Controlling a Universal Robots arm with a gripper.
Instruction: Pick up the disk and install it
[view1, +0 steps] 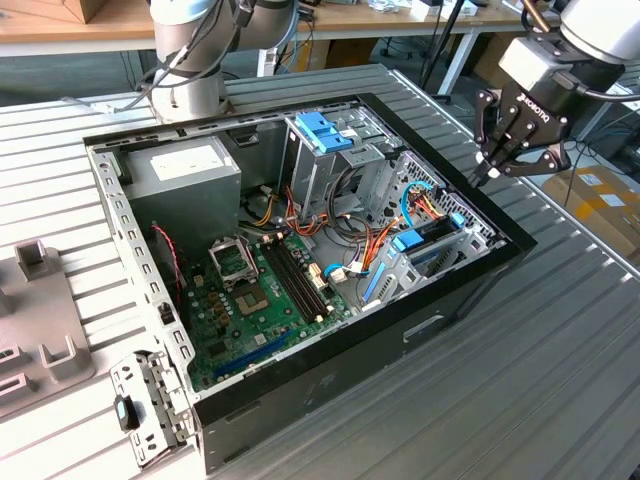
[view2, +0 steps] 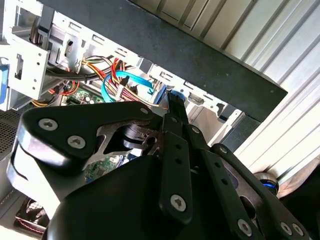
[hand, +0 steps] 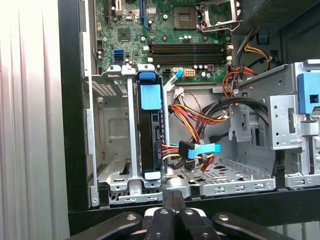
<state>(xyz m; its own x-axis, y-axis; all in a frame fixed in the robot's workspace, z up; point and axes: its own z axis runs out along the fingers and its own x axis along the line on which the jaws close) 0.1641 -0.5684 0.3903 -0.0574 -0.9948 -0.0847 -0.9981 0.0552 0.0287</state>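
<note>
The gripper (view1: 487, 170) hangs over the case's (view1: 470, 290) rim, fingers pressed together on nothing, as both wrist views confirm. Just below and inward of it, the disk (hand: 151, 132) stands on edge in its bay, cables plugged into it. The first wrist view shows its blue tab (hand: 150, 96); the exterior view shows the motherboard (view1: 270, 290) farther in.

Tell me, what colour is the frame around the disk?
Silver-grey, around the disk; clearest in the first wrist view.

Disk (hand: 150, 135) with blue carrier tab, dark body, standing on edge in the case's drive bay, cables plugged in
</note>
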